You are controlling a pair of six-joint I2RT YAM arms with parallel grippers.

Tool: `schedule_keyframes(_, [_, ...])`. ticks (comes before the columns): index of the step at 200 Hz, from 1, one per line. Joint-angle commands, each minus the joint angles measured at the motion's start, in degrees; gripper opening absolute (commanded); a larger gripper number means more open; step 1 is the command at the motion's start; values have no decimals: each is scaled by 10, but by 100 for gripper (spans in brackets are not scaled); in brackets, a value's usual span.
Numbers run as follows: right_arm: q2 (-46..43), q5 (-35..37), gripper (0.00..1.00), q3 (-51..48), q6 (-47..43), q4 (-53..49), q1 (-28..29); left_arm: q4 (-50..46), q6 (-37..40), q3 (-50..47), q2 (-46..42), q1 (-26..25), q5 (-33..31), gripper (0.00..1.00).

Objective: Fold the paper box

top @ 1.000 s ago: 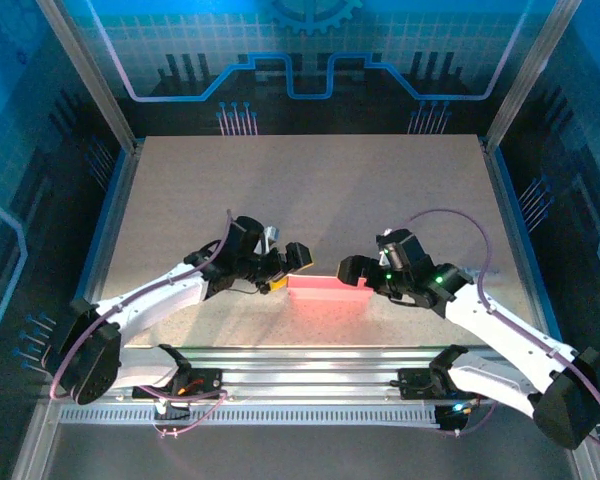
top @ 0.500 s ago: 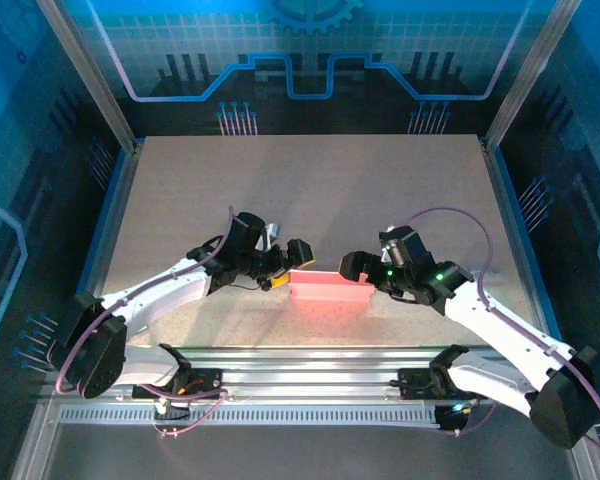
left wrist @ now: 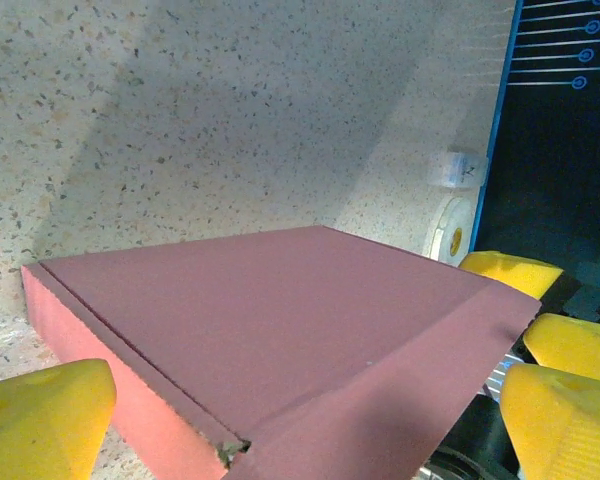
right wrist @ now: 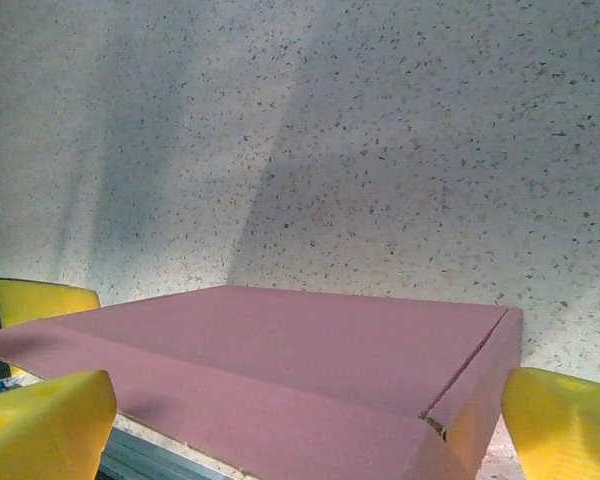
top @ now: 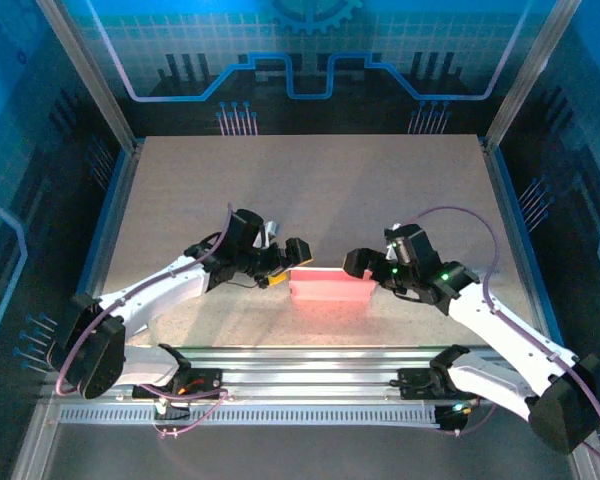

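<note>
The pink paper box [top: 330,290] lies flat on the table [top: 310,180] between the two claws. The left claw [top: 287,268] and right claw [top: 366,272] are both spread wide, each straddling one end of the box.

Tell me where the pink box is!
In the top view, the paper box sits front and centre, between the left gripper and right gripper.

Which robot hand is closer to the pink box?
Neither left nor right: it looks like a tie. The left gripper straddles the left end of the paper box; the right gripper straddles the right end, a finger on each side.
</note>
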Motion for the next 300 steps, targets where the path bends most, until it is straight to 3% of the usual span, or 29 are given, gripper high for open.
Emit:
schedule_keyframes(1, [-11,-10,100,18,-24,-17,-12,-28,27,21,-20,5,6,99])
schedule_keyframes(56, [-39,-14,100,60,-151,-95,-32,-142,133,60,-64,5,-42,99])
schedule_keyframes(111, [-51,-24,81,110,-273,-193,-38,-257,284,81,-103,5,-39,92])
schedule_keyframes(135, [-40,-16,70,120,-292,-212,-38,-283,324,102,-86,5,-33,83])
schedule_keyframes(209, [-6,13,55,124,-317,-211,-39,-300,395,146,-24,4,-17,61])
schedule_keyframes(300, [20,19,39,129,-316,-204,-39,-308,426,169,19,-1,-30,47])
